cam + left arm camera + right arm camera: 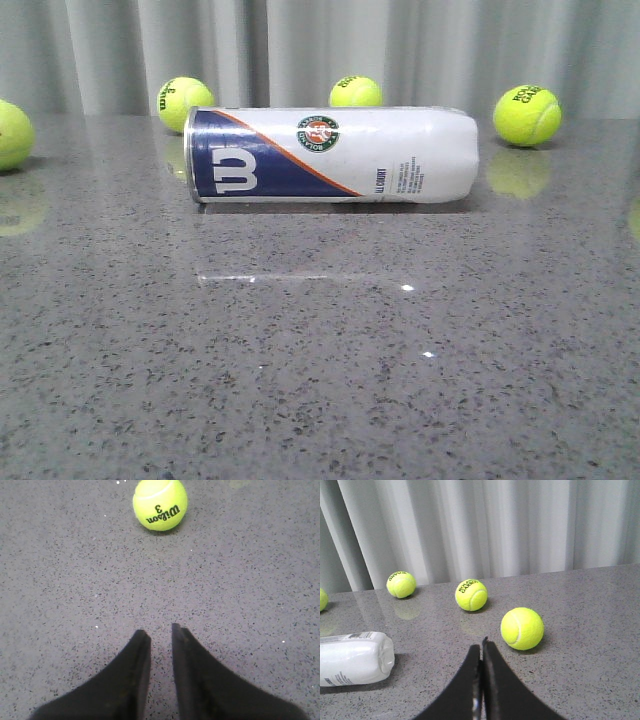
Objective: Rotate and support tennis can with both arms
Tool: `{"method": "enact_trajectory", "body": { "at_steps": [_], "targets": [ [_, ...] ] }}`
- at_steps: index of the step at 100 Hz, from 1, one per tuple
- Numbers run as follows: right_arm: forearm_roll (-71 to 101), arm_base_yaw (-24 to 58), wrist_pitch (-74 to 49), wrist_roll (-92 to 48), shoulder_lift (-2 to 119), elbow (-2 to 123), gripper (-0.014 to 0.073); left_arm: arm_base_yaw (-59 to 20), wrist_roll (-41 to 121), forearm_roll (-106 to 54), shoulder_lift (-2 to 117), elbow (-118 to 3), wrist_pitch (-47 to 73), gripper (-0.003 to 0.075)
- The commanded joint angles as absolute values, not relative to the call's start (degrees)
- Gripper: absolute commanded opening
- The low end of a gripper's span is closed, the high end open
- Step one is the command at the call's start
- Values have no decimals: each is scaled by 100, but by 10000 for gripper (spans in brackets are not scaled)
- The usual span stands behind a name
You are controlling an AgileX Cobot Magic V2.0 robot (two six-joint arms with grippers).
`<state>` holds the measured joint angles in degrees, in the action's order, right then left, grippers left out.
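The tennis can (330, 155) lies on its side across the far middle of the grey table, navy end with the white "W" to the left and its white end to the right. Neither arm shows in the front view. In the right wrist view the can's white end (355, 657) lies to the left of my right gripper (480, 645), which is shut and empty, well apart from it. My left gripper (159, 630) hangs over bare table, its jaws a narrow gap apart and empty. The can does not show in the left wrist view.
Tennis balls lie behind the can at the left (185, 103), middle (355, 92) and right (527, 115), with one more at the far left edge (10, 135). A ball (160, 504) lies ahead of my left gripper. A ball (522, 628) lies just beyond my right gripper. A grey curtain hangs behind the table.
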<state>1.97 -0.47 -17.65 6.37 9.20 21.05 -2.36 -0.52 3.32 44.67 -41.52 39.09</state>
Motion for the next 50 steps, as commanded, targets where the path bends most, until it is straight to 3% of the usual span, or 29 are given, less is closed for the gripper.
{"method": "enact_trajectory", "body": {
  "at_steps": [1,9,15,33,50],
  "targets": [
    [174,-81,-1286,619,984,2222,-66,-222,-54,191,4738,-4484,3683,337],
    [174,-81,-1286,619,984,2222,-66,-222,-54,0,4896,-4554,3699,524],
    [174,-81,-1286,619,984,2222,-66,-222,-54,-147,5016,-4602,3699,586],
    [174,-81,-1286,619,984,2222,-66,-222,0,-1270,5410,-4835,3696,570],
    [174,-81,-1286,619,984,2222,-66,-222,1336,-3588,5952,-5124,4216,566]
  ]
}}
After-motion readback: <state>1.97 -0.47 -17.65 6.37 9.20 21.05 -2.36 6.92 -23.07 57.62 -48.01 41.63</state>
